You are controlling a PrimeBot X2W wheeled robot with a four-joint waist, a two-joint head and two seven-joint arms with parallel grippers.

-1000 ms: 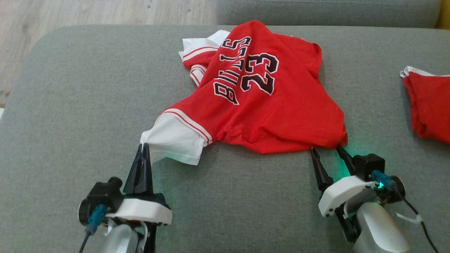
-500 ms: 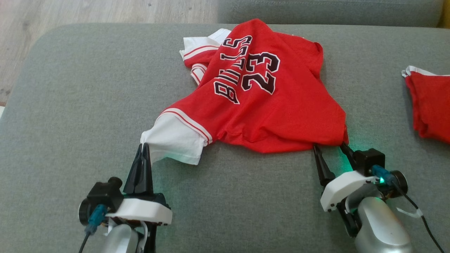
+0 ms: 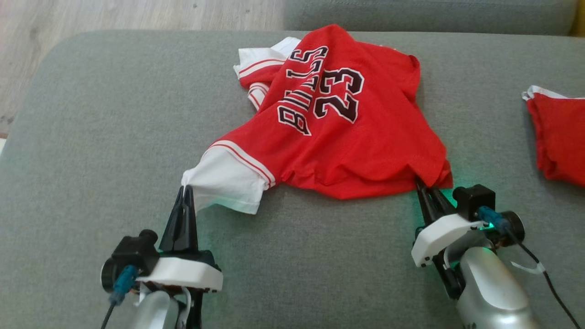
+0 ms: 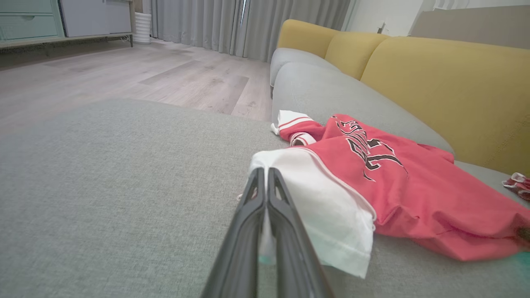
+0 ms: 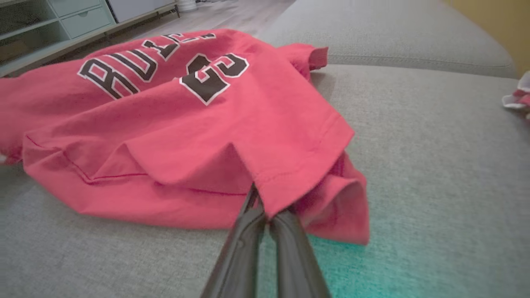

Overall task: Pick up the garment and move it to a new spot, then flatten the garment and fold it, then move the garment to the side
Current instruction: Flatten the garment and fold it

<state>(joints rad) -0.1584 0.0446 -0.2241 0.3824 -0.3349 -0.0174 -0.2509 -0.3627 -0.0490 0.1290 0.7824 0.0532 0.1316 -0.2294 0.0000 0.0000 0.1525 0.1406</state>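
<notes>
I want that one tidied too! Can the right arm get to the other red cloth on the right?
Probably yes: only bare cushion lies between the right gripper and the red cloth. But that gripper is shut on the jersey, so it would have to let go first.

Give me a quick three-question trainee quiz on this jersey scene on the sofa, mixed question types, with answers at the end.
1. True or false: the left gripper is shut on the white sleeve of the jersey.
2. The right gripper grips: A) the white sleeve, B) the jersey's red hem, C) nothing?
3. Fill in: the jersey's printed number is ___.
Key: 1 true; 2 B; 3 23.
</notes>
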